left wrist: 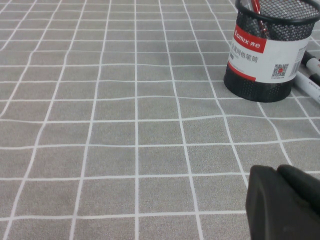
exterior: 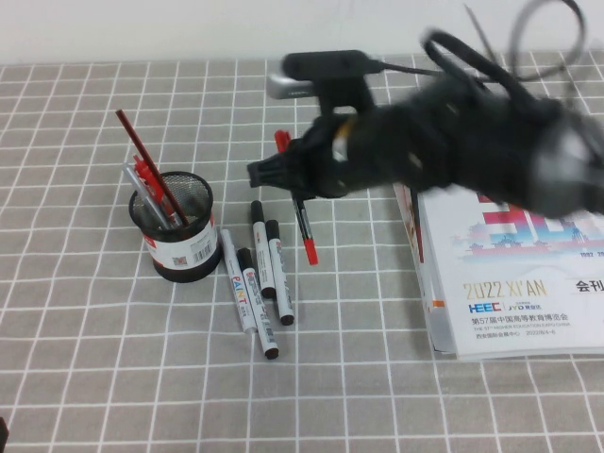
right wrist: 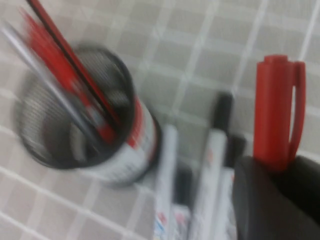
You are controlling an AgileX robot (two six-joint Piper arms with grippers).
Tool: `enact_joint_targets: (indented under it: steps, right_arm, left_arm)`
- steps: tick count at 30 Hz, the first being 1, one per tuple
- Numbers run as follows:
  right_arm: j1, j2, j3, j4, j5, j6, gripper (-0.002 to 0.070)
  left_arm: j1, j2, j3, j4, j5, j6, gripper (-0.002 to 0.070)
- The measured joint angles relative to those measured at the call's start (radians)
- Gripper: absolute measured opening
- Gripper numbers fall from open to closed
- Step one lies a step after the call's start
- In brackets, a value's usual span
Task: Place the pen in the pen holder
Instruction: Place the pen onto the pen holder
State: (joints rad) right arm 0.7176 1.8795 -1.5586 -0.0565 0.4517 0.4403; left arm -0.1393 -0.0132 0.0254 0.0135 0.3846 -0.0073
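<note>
Red-capped pen (exterior: 304, 226) aloft right of upright black mesh pen holder (exterior: 175, 229).

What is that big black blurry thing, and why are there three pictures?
It is a robot arm. One picture looks down from above; the other two come from little cameras on the robot's wrists. The right pincer is above the table, shut on the pen, the one with the red cap. The left pincer waits low over the checked cloth, away from the work. On the table stand the pen holder, already with pens inside, some white markers beside it, and a booklet.
</note>
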Motion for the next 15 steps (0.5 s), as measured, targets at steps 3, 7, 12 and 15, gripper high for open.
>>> enact_joint_targets:
  steps: [3, 7, 12, 15]
  right_arm:
    - [0.0, -0.097, 0.209, -0.002, -0.298, 0.004, 0.0069]
    - [0.0, -0.143, 0.384, -0.061, -0.739, 0.007, 0.0069]
    - [0.0, -0.085, 0.378, -0.248, -1.062, -0.007, 0.0069]
    - [0.005, -0.013, 0.293, -0.343, -1.113, -0.002, 0.0069]
  left_arm:
    - [0.0, 0.0, 0.0, 0.0, 0.0, 0.0, -0.0006]
    - [0.0, 0.0, 0.0, 0.0, 0.0, 0.0, -0.0006]
    - [0.0, 0.0, 0.0, 0.0, 0.0, 0.0, -0.0006]
    - [0.0, 0.0, 0.0, 0.0, 0.0, 0.0, -0.0006]
